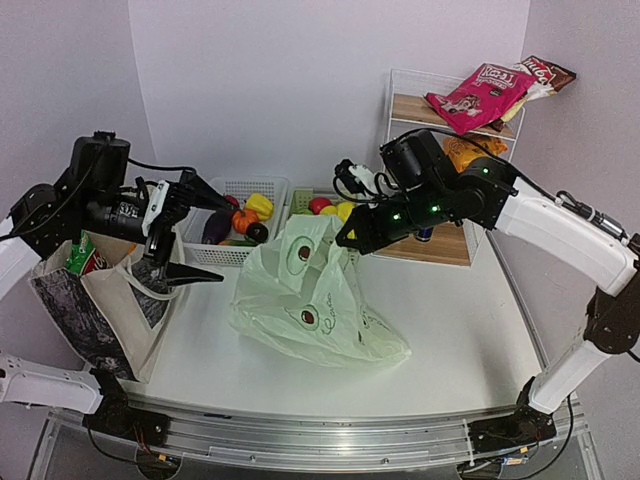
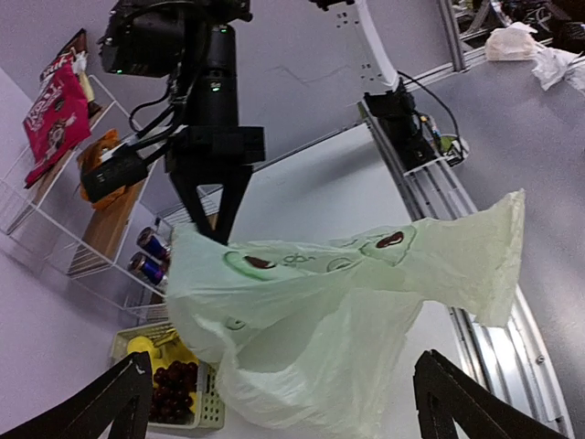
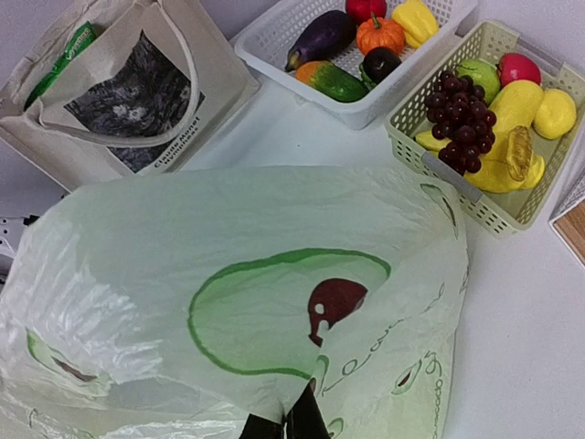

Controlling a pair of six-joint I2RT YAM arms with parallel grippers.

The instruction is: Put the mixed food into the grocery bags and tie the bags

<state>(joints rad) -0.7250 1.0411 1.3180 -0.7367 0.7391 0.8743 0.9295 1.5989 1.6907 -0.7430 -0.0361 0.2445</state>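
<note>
The pale-green avocado-print plastic bag (image 1: 310, 300) lies slumped mid-table, one edge lifted. My right gripper (image 1: 352, 238) is shut on that edge, its fingertips (image 3: 285, 425) pinching the film. My left gripper (image 1: 198, 238) hangs open just left of the bag, and its fingers (image 2: 462, 402) hold nothing, with the bag (image 2: 320, 302) apart from them. The beige tote (image 1: 100, 305) stands at the left with a green packet (image 1: 85, 255) in it. Grapes (image 3: 462, 114) and yellow fruit (image 3: 512, 110) lie in the green basket (image 3: 457, 187). Two cans (image 2: 151, 256) stand on the shelf's lower board.
A white basket (image 1: 262, 185) of vegetables sits at the back beside the green basket (image 1: 300, 198). The wire shelf (image 1: 400, 100) at the back right carries a pink snack packet (image 1: 480, 90) and an orange packet (image 1: 465, 150).
</note>
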